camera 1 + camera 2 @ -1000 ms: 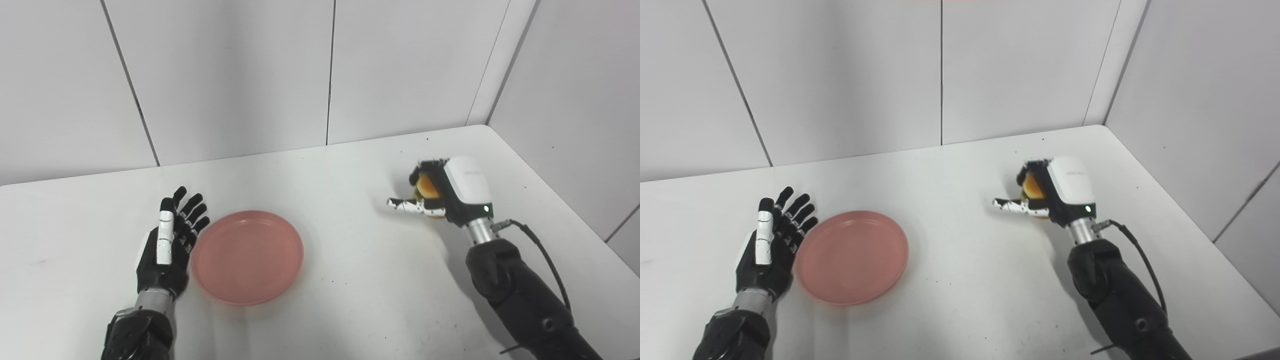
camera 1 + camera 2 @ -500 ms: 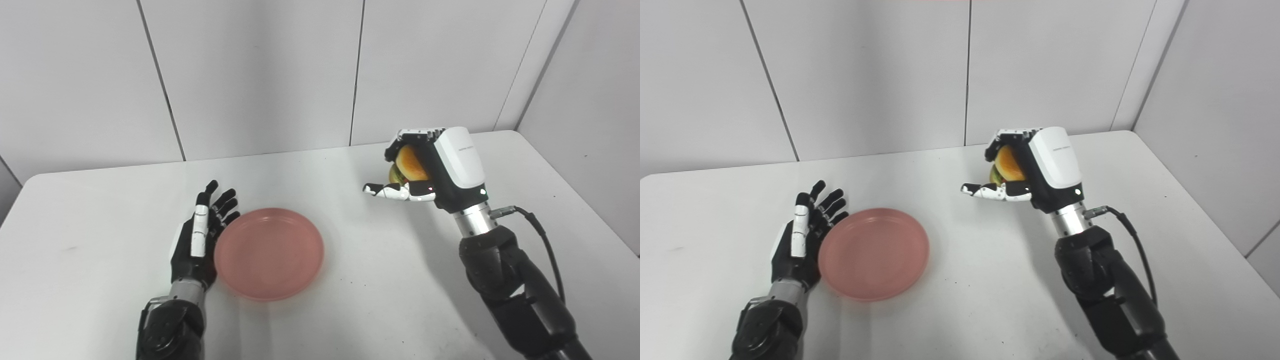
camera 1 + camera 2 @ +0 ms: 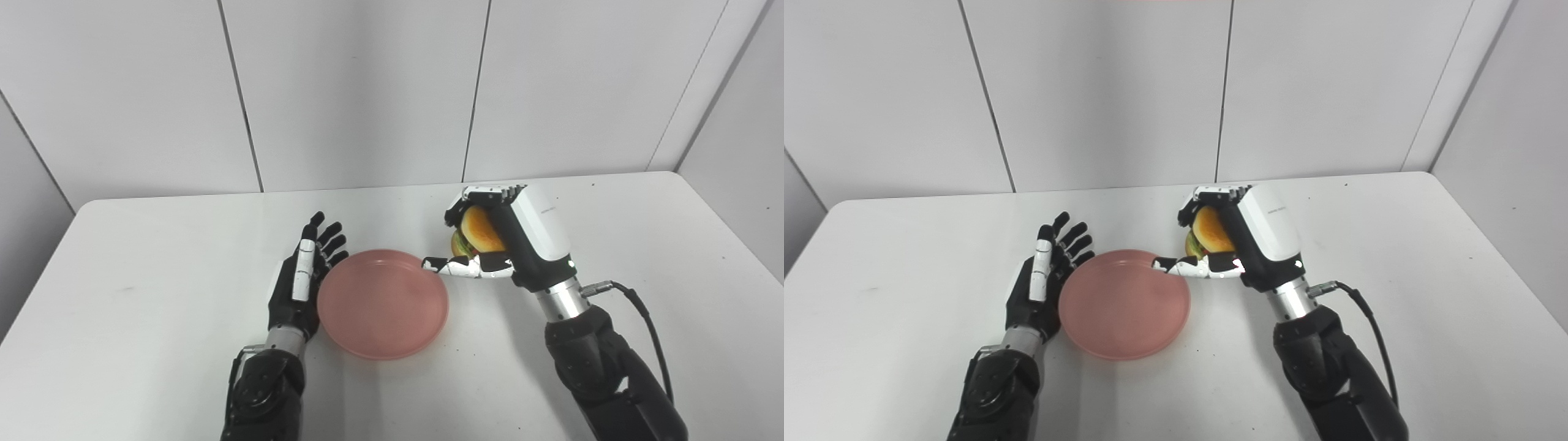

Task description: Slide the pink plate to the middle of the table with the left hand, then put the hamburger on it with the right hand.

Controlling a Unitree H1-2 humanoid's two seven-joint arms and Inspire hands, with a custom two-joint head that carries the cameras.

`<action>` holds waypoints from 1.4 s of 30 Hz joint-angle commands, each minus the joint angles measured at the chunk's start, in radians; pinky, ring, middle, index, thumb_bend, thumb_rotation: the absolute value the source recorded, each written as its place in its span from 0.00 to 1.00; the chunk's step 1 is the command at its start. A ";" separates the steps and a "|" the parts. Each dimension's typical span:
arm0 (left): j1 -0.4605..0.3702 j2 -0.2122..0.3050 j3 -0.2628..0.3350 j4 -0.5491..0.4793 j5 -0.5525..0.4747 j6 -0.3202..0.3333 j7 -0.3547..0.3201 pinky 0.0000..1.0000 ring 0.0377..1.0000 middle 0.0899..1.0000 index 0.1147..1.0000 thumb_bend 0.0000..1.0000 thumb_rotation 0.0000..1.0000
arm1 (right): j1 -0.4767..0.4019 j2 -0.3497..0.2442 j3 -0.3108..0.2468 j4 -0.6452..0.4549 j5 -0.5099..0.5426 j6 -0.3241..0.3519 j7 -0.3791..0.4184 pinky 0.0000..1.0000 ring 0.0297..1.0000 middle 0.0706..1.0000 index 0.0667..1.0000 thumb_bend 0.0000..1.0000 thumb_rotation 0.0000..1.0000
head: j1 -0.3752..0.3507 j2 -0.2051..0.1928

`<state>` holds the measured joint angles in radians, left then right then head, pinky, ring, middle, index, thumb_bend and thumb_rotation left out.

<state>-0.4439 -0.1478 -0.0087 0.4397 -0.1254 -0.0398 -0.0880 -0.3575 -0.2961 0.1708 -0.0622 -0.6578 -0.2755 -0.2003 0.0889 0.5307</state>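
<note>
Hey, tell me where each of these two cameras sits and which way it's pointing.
Left eye view: on the head, looking down and forward at the white table and wall panels; both arms rise from the bottom edge.
Right eye view: beside it, slightly rightward, same aim; both arms show.
Shared: the pink plate, the open left robot hand beside it, and the right robot hand holding the hamburger by the plate's right rim.

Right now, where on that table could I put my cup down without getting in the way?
The table is bare along the right edge and the far-left corner. The middle is crowded: left hand beside the pink plate, right hand holding the hamburger at its rim.
</note>
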 commanded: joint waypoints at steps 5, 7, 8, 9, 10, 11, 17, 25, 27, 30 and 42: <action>0.006 -0.020 -0.018 0.053 0.017 0.019 0.014 0.82 0.86 0.86 0.91 0.77 0.89 | -0.044 0.051 0.015 -0.062 -0.011 0.016 0.062 0.11 0.13 0.19 0.27 0.54 0.39 | 0.030 0.006; 0.002 -0.024 -0.021 0.067 0.018 0.008 0.017 0.82 0.86 0.85 0.91 0.77 0.90 | -0.046 0.064 0.020 -0.064 -0.007 0.011 0.079 0.12 0.14 0.20 0.27 0.54 0.34 | 0.036 0.006; 0.000 -0.025 -0.022 0.074 0.018 0.003 0.018 0.82 0.86 0.85 0.90 0.77 0.89 | -0.046 0.069 0.022 -0.062 -0.006 0.006 0.083 0.12 0.15 0.20 0.27 0.54 0.33 | 0.039 0.005; -0.003 -0.026 -0.023 0.082 0.018 -0.002 0.019 0.82 0.86 0.85 0.90 0.77 0.89 | -0.047 0.073 0.022 -0.059 -0.009 0.004 0.086 0.12 0.15 0.20 0.27 0.54 0.32 | 0.040 0.004; -0.005 -0.027 -0.024 0.088 0.019 -0.005 0.021 0.82 0.86 0.85 0.90 0.78 0.89 | -0.048 0.077 0.023 -0.050 -0.014 -0.003 0.085 0.12 0.15 0.20 0.27 0.54 0.32 | 0.041 0.003; -0.007 -0.027 -0.025 0.091 0.020 -0.006 0.023 0.82 0.86 0.85 0.90 0.78 0.89 | -0.049 0.080 0.023 -0.044 -0.017 -0.008 0.084 0.12 0.14 0.20 0.26 0.54 0.33 | 0.041 0.003; -0.011 -0.023 -0.032 0.108 0.033 -0.019 0.029 0.81 0.86 0.86 0.91 0.77 0.91 | -0.073 0.095 0.039 0.056 -0.032 -0.043 0.061 0.12 0.15 0.20 0.26 0.56 0.41 | 0.044 -0.002; -0.003 -0.026 -0.034 0.095 0.032 -0.019 0.028 0.81 0.87 0.89 0.93 0.75 0.93 | -0.121 0.104 0.077 0.226 -0.089 -0.055 0.001 0.14 0.17 0.22 0.28 0.58 0.38 | 0.047 0.004; -0.007 -0.029 -0.034 0.103 0.034 -0.034 0.032 0.80 0.87 0.88 0.92 0.76 0.93 | -0.134 0.102 0.094 0.272 -0.115 -0.056 -0.022 0.15 0.17 0.23 0.29 0.59 0.36 | 0.047 0.001; -0.010 -0.034 -0.027 0.109 0.020 -0.046 0.024 0.80 0.87 0.87 0.91 0.77 0.91 | -0.147 0.100 0.116 0.319 -0.148 -0.052 -0.051 0.16 0.19 0.25 0.32 0.60 0.41 | 0.040 -0.002; 0.001 -0.045 -0.012 0.096 0.008 -0.027 0.030 0.81 0.87 0.85 0.88 0.74 0.89 | -0.172 0.092 0.162 0.414 -0.193 -0.038 -0.115 0.19 0.24 0.31 0.35 0.62 0.40 | 0.037 0.010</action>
<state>-0.4700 -0.1860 -0.0257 0.5084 -0.1063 -0.1110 -0.0630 -0.4803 -0.2015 0.3328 0.3760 -0.8419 -0.2953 -0.2786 0.1243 0.5400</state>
